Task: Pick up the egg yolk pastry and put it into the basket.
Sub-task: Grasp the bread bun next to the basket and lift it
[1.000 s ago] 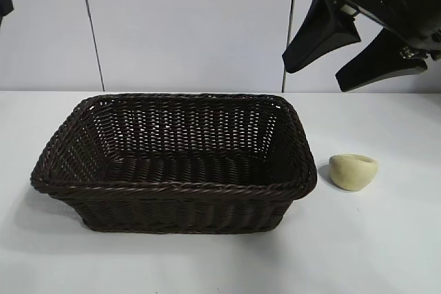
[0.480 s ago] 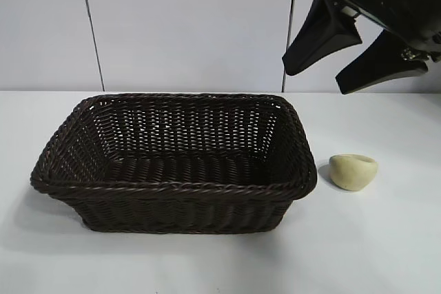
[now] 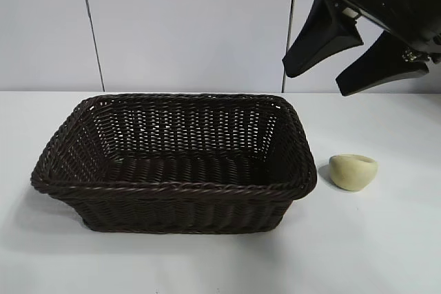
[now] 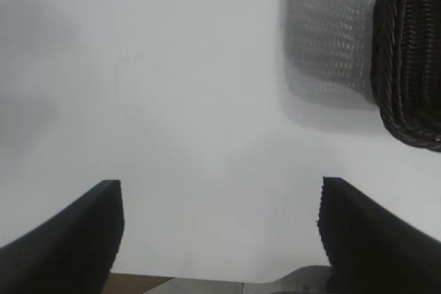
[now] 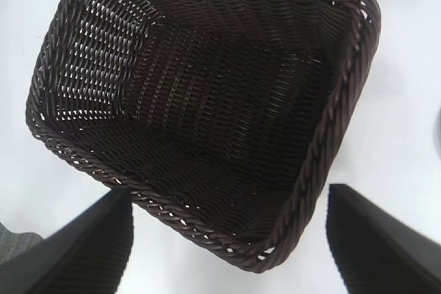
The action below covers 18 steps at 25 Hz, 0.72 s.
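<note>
The egg yolk pastry [image 3: 353,171] is seen on the desk [image 3: 386,239], just beside the basket [image 3: 172,187] (not yet inside). The right end effector [image 3: 320,80] hangs above, released, probably for a descent; the left end effector [image 4: 220,239] is released, empty.

Pale cream egg yolk pastry [image 3: 353,171] (dimpled face up) on the table just right of the dark woven basket [image 3: 172,187].

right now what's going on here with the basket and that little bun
Nothing is being handled yet. The egg yolk pastry sits on the white table, just beside the basket, which holds nothing. The right gripper hangs in the air above the basket with its jaws open and empty. The left gripper, also open, is over bare table off the basket's other side.
</note>
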Each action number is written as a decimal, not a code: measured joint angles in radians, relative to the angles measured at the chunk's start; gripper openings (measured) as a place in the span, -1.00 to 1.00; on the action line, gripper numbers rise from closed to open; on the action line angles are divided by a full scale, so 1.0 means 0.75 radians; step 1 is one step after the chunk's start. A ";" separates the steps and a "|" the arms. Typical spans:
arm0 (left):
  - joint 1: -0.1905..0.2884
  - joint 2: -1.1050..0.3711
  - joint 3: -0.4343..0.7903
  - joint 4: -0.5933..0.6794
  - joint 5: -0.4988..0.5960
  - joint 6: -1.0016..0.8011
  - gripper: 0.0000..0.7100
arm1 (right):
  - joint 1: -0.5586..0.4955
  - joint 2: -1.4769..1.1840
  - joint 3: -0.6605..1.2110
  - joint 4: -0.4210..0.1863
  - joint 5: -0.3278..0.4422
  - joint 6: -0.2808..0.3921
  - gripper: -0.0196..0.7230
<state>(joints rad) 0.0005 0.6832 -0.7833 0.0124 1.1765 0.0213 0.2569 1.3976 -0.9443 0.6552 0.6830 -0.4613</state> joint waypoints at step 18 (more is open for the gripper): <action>0.000 -0.433 0.398 0.000 -0.087 -0.001 0.60 | 0.000 0.000 0.000 0.000 -0.003 0.000 0.55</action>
<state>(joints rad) 0.0005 0.3587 -0.4848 0.0124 1.1111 0.0204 0.2569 1.3976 -0.9443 0.6552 0.6810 -0.4613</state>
